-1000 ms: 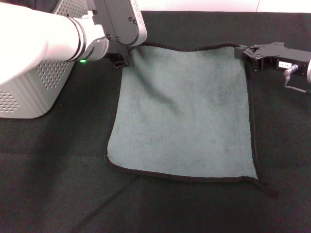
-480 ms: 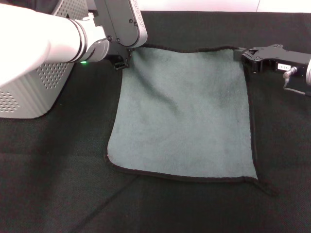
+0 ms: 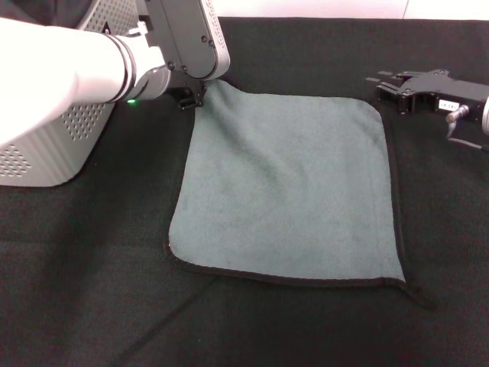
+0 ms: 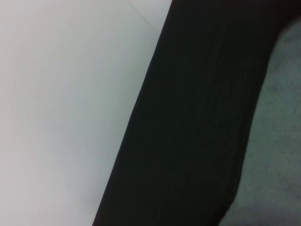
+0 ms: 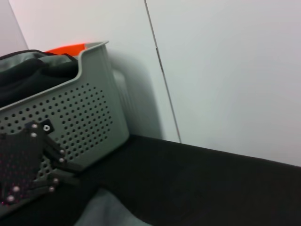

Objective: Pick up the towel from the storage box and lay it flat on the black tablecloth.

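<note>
The towel (image 3: 290, 183) lies spread on the black tablecloth (image 3: 92, 306), grey-green side up, dark edging all around. Its far left corner is free of my left gripper (image 3: 192, 97), which is opening beside the storage box (image 3: 53, 145). My right gripper (image 3: 380, 82) is open and empty, just beyond the far right corner, which lies flat on the cloth. The left wrist view shows towel (image 4: 277, 150) next to tablecloth (image 4: 197, 117). The right wrist view shows the storage box (image 5: 80, 117) and a bit of the towel (image 5: 106, 209).
The box holds more folded cloth, grey and orange (image 5: 66, 49), seen in the right wrist view. A white wall (image 5: 225, 70) stands behind the table. Bare tablecloth runs in front of and to the right of the towel.
My right gripper has let go of the far right corner, which dropped flat onto the cloth. The far edge has sunk. My left gripper has let go of its corner too.
</note>
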{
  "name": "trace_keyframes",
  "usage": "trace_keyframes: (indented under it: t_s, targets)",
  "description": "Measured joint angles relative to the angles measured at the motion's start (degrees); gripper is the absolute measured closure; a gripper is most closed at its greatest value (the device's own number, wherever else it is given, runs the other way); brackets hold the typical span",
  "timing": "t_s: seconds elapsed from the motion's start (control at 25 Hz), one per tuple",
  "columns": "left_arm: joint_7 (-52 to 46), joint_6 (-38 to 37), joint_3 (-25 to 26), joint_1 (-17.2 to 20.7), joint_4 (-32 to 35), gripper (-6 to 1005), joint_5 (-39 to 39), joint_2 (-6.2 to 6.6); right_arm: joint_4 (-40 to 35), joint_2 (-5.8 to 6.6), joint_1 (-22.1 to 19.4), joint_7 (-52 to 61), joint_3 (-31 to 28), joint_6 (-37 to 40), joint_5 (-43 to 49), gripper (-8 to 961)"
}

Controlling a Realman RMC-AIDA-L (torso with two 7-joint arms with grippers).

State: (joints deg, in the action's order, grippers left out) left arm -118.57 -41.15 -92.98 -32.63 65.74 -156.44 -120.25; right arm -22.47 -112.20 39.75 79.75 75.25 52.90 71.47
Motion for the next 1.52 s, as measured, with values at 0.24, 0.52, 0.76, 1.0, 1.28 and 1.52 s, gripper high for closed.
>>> trace_keyframes:
  t_s: [0.24, 0.52, 0.76, 1.0, 1.28, 1.52]
  targets:
    - [-1.16, 4.11, -0.08, 1.47, 0.73, 806, -0.01, -0.07, -2.44, -0.36, -1.84, 0.29, -0.8, -1.21, -0.42, 780]
    - [-2.93, 2.56, 0.2, 4.93, 9.27, 631, 4.24, 0.25, -10.19, 0.75, -7.49, 3.39, -1.24, 7.04, -0.23, 467]
    - [7.72, -10.02, 5.68, 9.7, 20.31, 486, 27.22, 0.64, -10.5, 3.49, -9.49, 1.57, -1.41, 25.09, 1.48, 260]
    - [21.99, -39.73, 26.37, 11.6, 15.87, 423, 62.81, 1.02, -14.8, 1.84, -13.06, 0.13, -1.47, 36.83, 4.89, 199]
    - [35.56, -68.68, 44.83, 9.47, -4.63, 417, 69.37, 4.96, -22.49, -3.31, -16.06, -0.6, -0.6, 41.16, 5.63, 199]
    - [49.69, -75.1, 44.09, 11.98, -21.38, 417, 65.65, 13.15, -24.96, -4.04, -12.74, -0.67, 10.07, 35.57, 1.41, 197]
